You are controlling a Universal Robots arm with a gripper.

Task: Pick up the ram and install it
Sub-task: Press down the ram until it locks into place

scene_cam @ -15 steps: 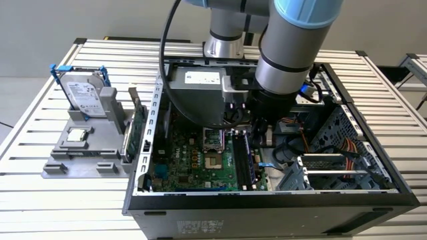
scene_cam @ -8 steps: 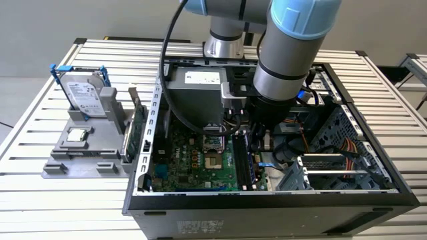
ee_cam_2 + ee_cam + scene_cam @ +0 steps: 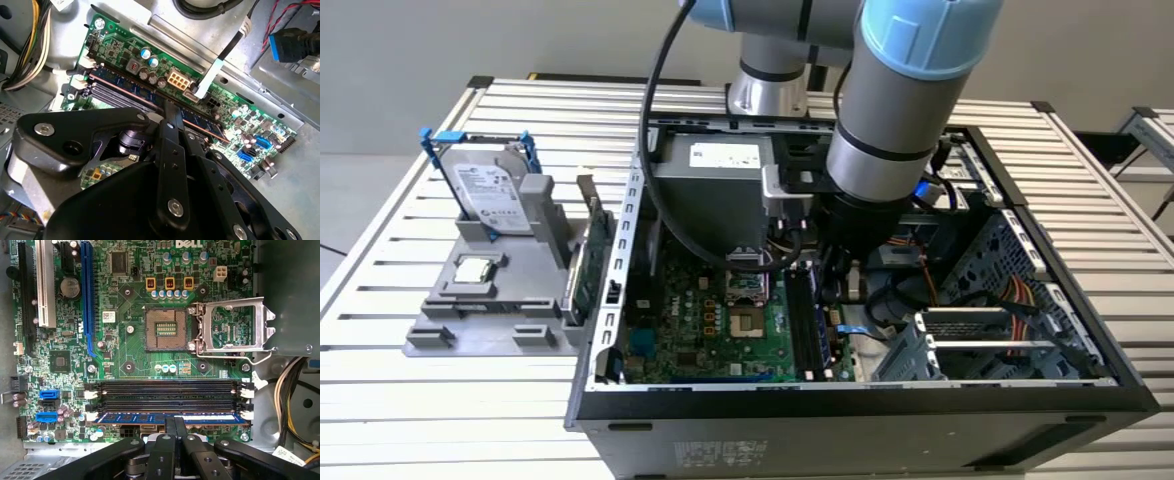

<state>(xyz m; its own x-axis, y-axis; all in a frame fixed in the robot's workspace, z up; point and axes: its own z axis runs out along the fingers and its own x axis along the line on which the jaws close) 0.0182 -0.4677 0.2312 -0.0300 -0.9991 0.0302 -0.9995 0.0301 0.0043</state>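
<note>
**A:** Where does the ram [image 3: 167, 418] sit relative to the gripper [image 3: 175, 426]?

**B:** In the first wrist view the blue strip lies in the memory slot nearest the gripper, with three empty black slots [image 3: 167, 395] beyond it toward the open processor socket [image 3: 167, 329]. The fingers [image 3: 171, 424] come together in a narrow pair right at the middle of the strip's near edge, pinched on it or pressing on it. Its long axis runs crosswise to the fingers, between the white end clips [image 3: 246, 415].

**A:** So it is already seated?

**B:** It looks to be in the slot, but whether the clips have latched is hard to judge. In the second wrist view the gripper's black body covers the middle of the strip [image 3: 200, 119]. In the exterior view the arm [image 3: 894, 110] reaches down into the computer case [image 3: 854, 405] and hides the contact.
</note>
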